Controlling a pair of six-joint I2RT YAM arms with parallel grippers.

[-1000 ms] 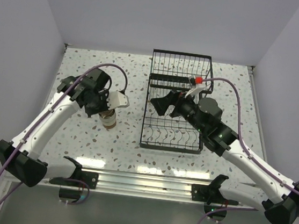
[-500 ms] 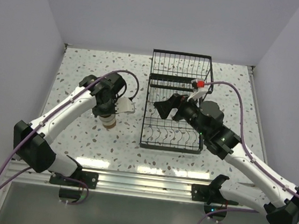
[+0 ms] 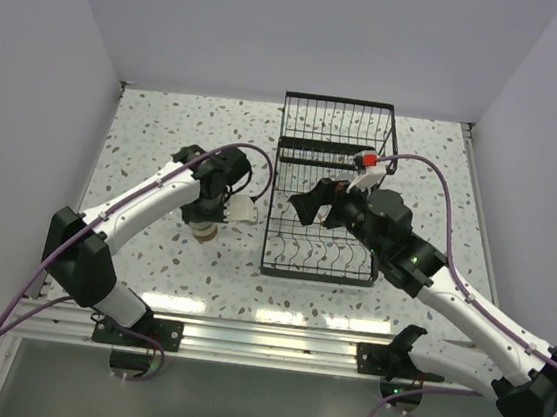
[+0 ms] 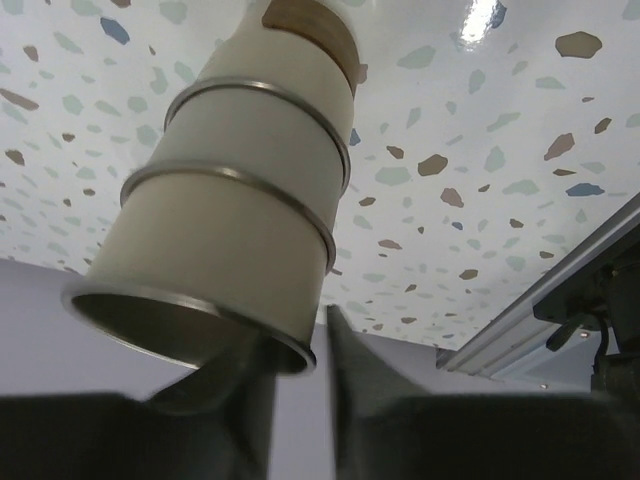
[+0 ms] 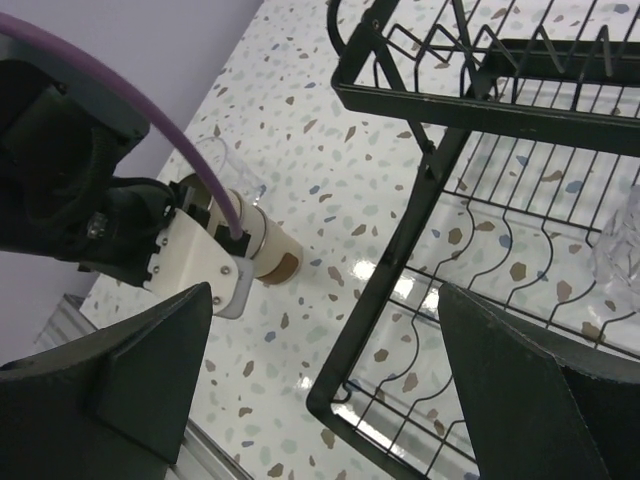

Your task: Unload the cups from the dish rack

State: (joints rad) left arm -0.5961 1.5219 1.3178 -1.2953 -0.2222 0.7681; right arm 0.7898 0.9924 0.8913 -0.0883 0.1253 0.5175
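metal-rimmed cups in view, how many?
3, all nested in one stack on the table left of the dish rack, with the left fingers straddling the top rim. More may be hidden inside the stack.

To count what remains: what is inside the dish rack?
One clear cup shows among the dish rack prongs, at the right wrist view's edge. From above, the right arm covers the rack's middle.
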